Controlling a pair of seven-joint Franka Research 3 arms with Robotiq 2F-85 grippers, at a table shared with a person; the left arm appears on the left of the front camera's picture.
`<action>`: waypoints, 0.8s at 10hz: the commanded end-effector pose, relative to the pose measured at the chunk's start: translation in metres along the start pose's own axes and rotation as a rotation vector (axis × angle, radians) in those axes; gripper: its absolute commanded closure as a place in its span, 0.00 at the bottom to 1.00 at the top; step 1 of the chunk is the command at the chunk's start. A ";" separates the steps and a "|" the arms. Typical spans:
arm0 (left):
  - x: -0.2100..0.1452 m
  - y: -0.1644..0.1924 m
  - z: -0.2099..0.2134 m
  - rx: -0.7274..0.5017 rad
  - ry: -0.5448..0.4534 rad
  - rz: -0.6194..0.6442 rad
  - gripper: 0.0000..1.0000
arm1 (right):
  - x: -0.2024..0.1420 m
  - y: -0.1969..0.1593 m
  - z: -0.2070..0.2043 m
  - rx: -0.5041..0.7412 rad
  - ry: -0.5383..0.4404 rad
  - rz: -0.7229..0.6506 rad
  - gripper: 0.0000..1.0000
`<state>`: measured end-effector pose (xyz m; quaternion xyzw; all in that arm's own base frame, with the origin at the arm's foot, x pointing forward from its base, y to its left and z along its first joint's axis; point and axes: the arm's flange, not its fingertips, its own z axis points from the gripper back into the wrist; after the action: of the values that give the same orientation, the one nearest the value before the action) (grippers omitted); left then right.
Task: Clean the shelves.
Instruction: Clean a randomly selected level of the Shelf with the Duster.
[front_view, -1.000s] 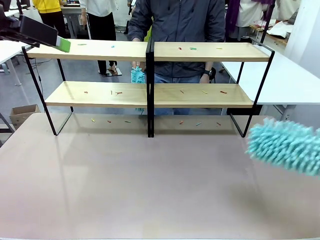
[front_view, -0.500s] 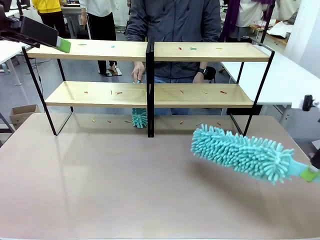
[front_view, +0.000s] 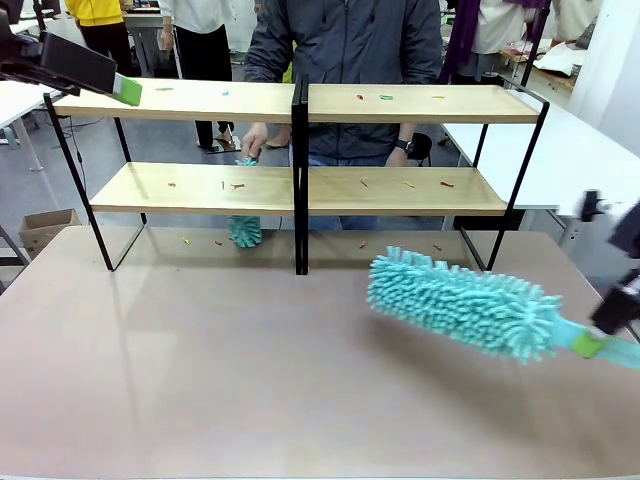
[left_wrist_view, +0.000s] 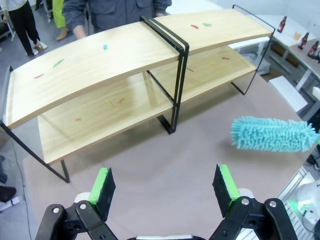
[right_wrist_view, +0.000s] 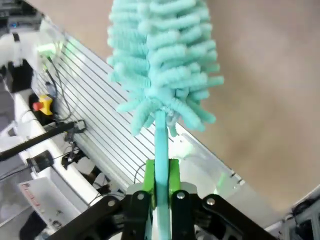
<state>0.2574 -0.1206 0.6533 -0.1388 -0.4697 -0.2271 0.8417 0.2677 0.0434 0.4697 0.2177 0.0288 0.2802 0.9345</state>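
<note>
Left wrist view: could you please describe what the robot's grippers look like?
The left gripper has black linkage arms with round silver pivot bolts; its two black fingers carry bright green pads. The right gripper is not clearly visible in this view.

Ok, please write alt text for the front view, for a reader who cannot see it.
The right gripper holds a fluffy teal duster by its handle above the table, in front of two-tier wooden shelves dotted with small coloured scraps. Behind them, a person's hand dangles a smaller duster below the lower board; the left gripper hovers top left.
</note>
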 end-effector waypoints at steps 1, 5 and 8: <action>0.000 0.001 0.001 -0.001 -0.004 0.001 0.00 | 0.044 -0.007 -0.006 0.033 0.049 0.024 0.88; 0.000 0.001 0.001 -0.001 -0.004 0.001 0.00 | -0.105 -0.056 0.052 0.022 0.049 -0.120 0.88; 0.000 0.001 0.001 -0.001 -0.004 0.001 0.00 | -0.095 -0.047 0.036 0.071 -0.036 -0.039 0.88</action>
<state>0.2570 -0.1207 0.6537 -0.1388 -0.4702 -0.2273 0.8414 0.2021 -0.0906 0.4939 0.2460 0.0520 0.2332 0.9394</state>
